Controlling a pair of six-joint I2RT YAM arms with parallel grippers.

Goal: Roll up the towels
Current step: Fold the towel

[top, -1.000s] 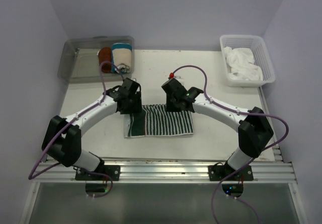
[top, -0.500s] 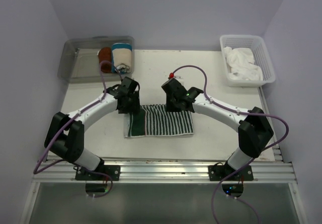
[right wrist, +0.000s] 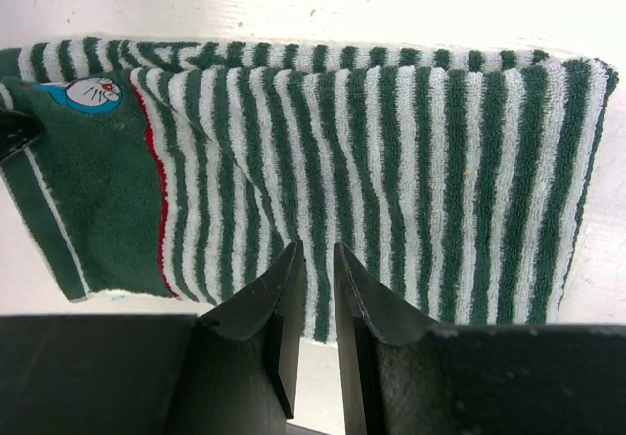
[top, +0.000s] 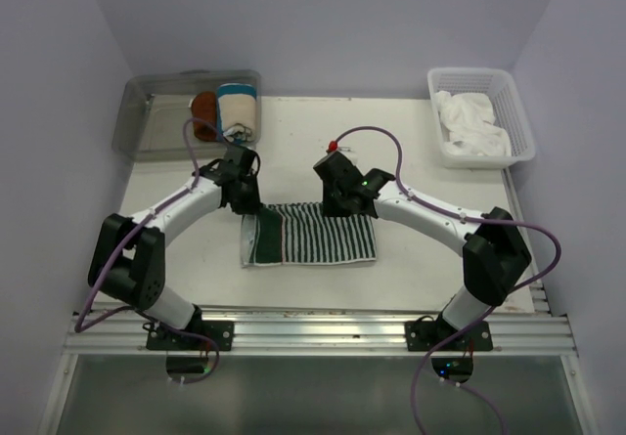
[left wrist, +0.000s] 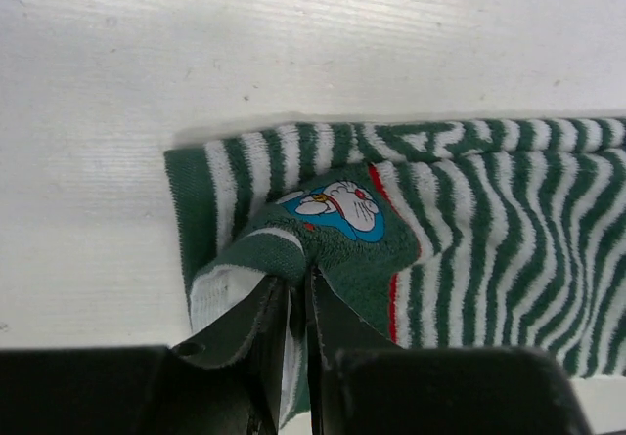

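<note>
Striped towel (top: 323, 239), green and white, lies flat on the table (top: 293, 142) midway between the two arms. Its long axis runs left to right across the robot's front. The far left corner is raised off the surface and bunched.

The left gripper (left wrist: 296, 288) holds that corner. Its fingers are closed tight on a fold of solid green cloth, just below a small cartoon patch (left wrist: 337, 205). From these fingers the rest of the striped towel spreads to the robot's right and back toward the arm bases.

The right gripper (right wrist: 316, 259) sits over the same far edge, right of the middle. Its fingers stand close together with a thin gap. Striped cloth shows through the gap, and they do not pinch it.

Both arms are at the towel's far long edge, the left at the end and the right further along. Any roll or fold would likely have to bring that edge toward the bases, or carry the left end to the right along the long axis.

Counts: two towels to roll. The second, a white towel (top: 472, 125), lies crumpled in a basket (top: 469, 73) at the far right corner, nearer the right arm. One clear bin (top: 147, 112) at the far left holds two rolls, one rust-brown (top: 203, 112) and one cream (top: 238, 110).
</note>
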